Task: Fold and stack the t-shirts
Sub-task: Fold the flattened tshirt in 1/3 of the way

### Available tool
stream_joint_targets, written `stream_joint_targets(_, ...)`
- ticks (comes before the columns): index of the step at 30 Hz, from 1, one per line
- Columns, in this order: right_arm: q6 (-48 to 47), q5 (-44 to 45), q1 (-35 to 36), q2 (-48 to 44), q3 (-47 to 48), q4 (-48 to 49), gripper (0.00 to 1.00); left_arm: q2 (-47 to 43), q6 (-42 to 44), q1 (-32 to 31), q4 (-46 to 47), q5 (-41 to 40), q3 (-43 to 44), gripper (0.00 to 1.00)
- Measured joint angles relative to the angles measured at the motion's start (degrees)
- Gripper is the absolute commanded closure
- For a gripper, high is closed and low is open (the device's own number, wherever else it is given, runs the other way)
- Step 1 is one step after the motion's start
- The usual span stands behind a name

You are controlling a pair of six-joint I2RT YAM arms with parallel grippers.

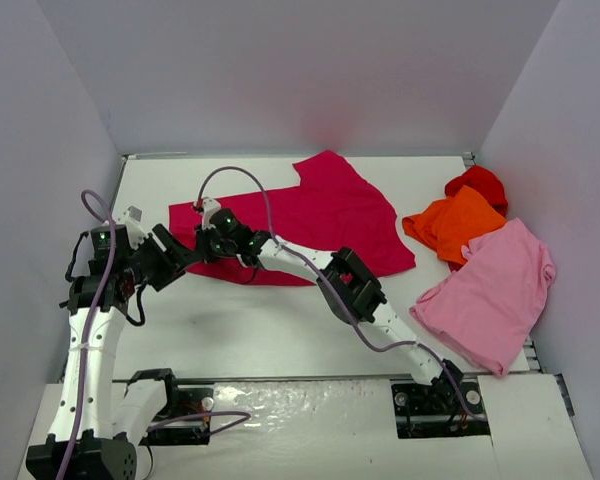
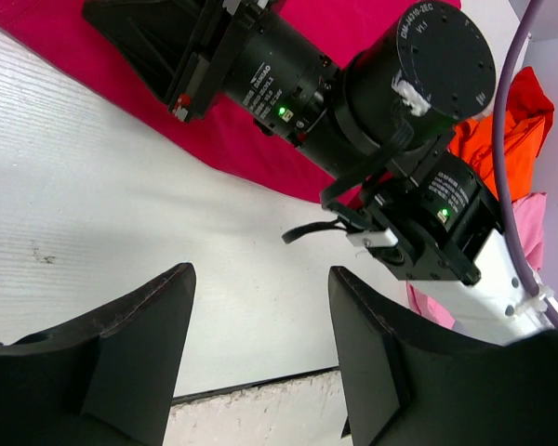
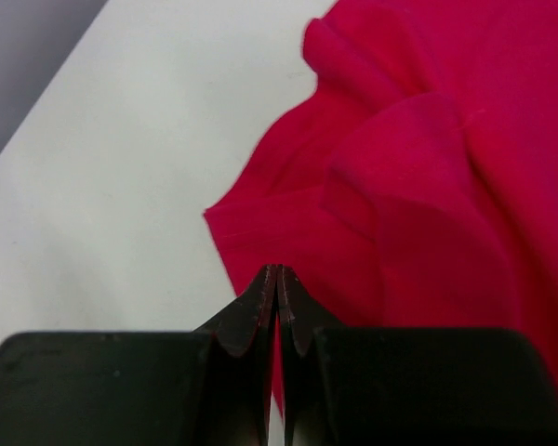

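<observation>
The left gripper [image 2: 260, 288], fingers apart and empty, hangs close to the right arm's wrist, so the two could collide. The right gripper [image 3: 276, 271] has its jaws pressed together at the crimson t-shirt [image 3: 428, 186] hem just ahead of the tips. Such a thin catch may slip. Bare table [image 3: 121, 186] lies open to its left, with bunched cloth to its right.

The work surface is a white table [image 1: 280, 335] with a matte finish. It is enclosed on three sides by plain pale grey panels: a back wall [image 1: 300, 70], a left wall [image 1: 35, 150] and a right wall [image 1: 575, 120]. A thin grey strip [image 1: 180, 155] runs along the table's back edge. A white textured board [image 1: 310, 445] adjoins the near edge, separated from it by a dark seam. The left wrist view shows a small dark scuff mark [image 2: 42, 255] on the table.
</observation>
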Motion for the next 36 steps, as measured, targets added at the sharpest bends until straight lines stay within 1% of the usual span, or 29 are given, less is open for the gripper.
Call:
stream_joint_targets(8, -0.1, 0.0, -2.1, 0.8, 0.0, -0.4, 1.00, 0.1, 0.0, 0.0, 0.0, 0.0, 0.0, 0.44)
stream_joint_targets(12, 0.1, -0.6, -2.0, 0.7, -1.8, 0.3, 1.00, 0.2, 0.0, 0.0, 0.0, 0.0, 0.0, 0.44)
stream_joint_targets(17, 0.5, -1.6, -1.7, -0.1, -7.1, 6.1, 1.00, 0.2, 0.0, 0.0, 0.2, 0.0, -0.1, 0.44)
stream_joint_targets(22, 0.7, -2.2, -1.4, -0.6, -8.6, 7.4, 1.00, 0.2, -0.1, 0.0, 0.5, 0.1, -0.7, 0.44)
stream_joint_targets(27, -0.3, -1.8, 0.4, -5.1, -16.1, 8.4, 1.00, 0.3, 0.0, 0.0, 0.3, 0.1, -0.9, 0.44)
stream_joint_targets(31, -1.3, -0.7, 3.3, -11.0, -23.8, 6.3, 1.00, 0.3, 0.0, 0.0, 0.6, 0.1, -0.9, 0.44)
stream_joint_targets(36, -1.0, -1.2, 6.8, -15.7, -30.4, 5.2, 1.00, 0.4, -0.3, 0.0, 1.4, 0.7, -0.9, 0.44)
